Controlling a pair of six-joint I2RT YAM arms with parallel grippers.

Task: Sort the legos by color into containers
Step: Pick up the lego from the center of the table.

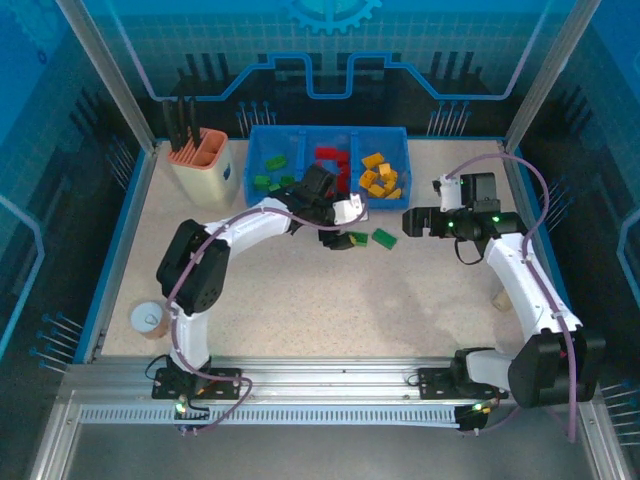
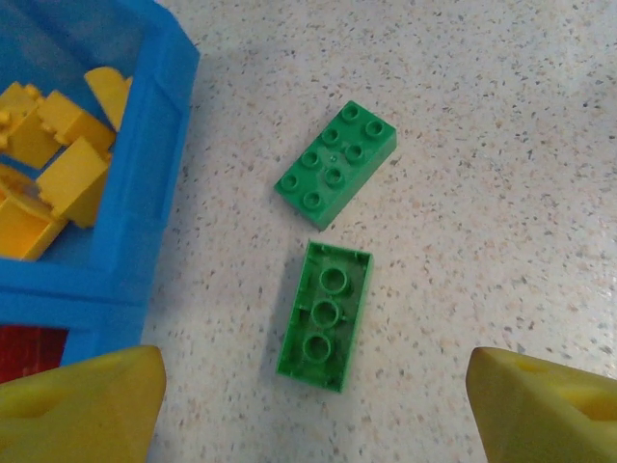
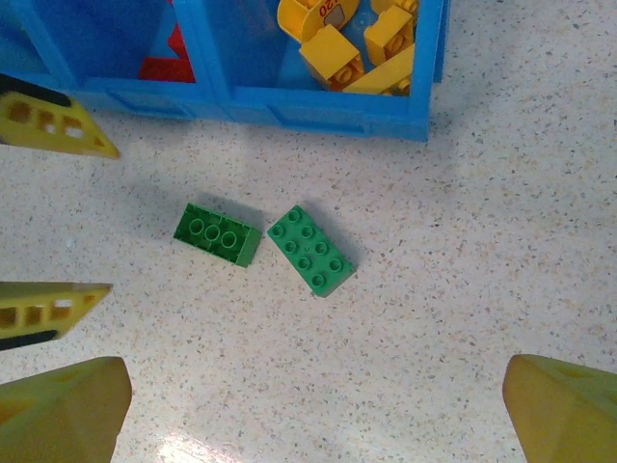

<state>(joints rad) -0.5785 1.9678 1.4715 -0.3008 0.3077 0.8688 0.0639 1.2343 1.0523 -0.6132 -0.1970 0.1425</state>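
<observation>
Left wrist: left pincer [image 2: 313,417] wide, gripping nothing, its yellow fingertips [image 2: 82,405] apart over bare tabletop [image 2: 501,145]. Just ahead, centred between the fingers and touching neither: flipped lego [image 2: 325,315], green, hollow underside up. Just past that: studs-up lego [image 2: 335,164], green, angled to the first. Their corners are just beside each other, can't tell if they touch. Ahead-left: corner of the blue tray [image 2: 145,198], yellow legos [image 2: 67,174] in its end compartment, a sliver of red legos [image 2: 29,349] in the next one.

Right wrist: right pincer [image 3: 308,415] wide too, empty, over the tabletop. Both loose greens lie ahead of it: studs-up lego [image 3: 310,251] about centred, flipped lego [image 3: 218,234] to the left of that. Left pincer's fingertips [image 3: 48,125] poke in at the left edge, spread. The flipped lego is in line with the gap between them but clear of both. Beyond the legos: tray front wall [image 3: 328,106], yellow legos in the right-hand compartment, red in the one beside it.

Top external: cup [image 1: 150,318] well behind the left pincer [image 1: 345,230], near that arm's base. Pincers sit on opposite sides of the two loose legos: left pincer right at the flipped lego, right pincer [image 1: 410,220] near the studs-up lego, not touching. Tray just beyond both: green legos [image 1: 270,172] in the left compartment, red middle, yellow right. Beige tool holder [image 1: 205,160] past the left pincer, just beside the tray's left end.
</observation>
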